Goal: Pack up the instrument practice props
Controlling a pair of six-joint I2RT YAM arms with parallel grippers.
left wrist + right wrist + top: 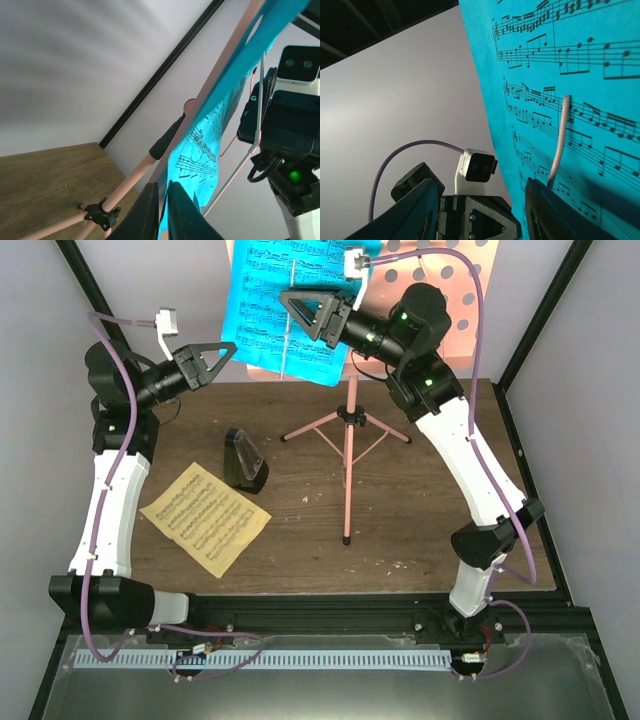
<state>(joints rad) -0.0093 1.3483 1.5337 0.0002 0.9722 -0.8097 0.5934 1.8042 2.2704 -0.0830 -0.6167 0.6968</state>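
Two hands are up at the stand, so starting with those: the left hand [162, 189] has its fingers nearly together with just a sliver of gap, and the lower edge of the cyan page [275, 310] sits right in that sliver, so it's pinching the sheet down at its lower left side. The right hand [482, 187] is about half open with nothing between its fingers, hovering in front of the printed face of that same page, roughly mid-sheet. From its own camera one finger overlaps the page's edge, and honestly I can't tell if it's touching. The cyan page leans against the hole-punched desk of the pink music stand [440, 300], and a thin pink wire [562, 135] runs down across the notes. The stand is upright, its tripod legs splayed on the wooden tabletop [420, 510] toward the back, about centre. Off to the left of those legs, well apart from them, the black metronome [243, 460] stands upright on the wood. The yellow page [207, 517] lies flat just beside it on the near side, turned at an angle, with the left arm running along its outer side.
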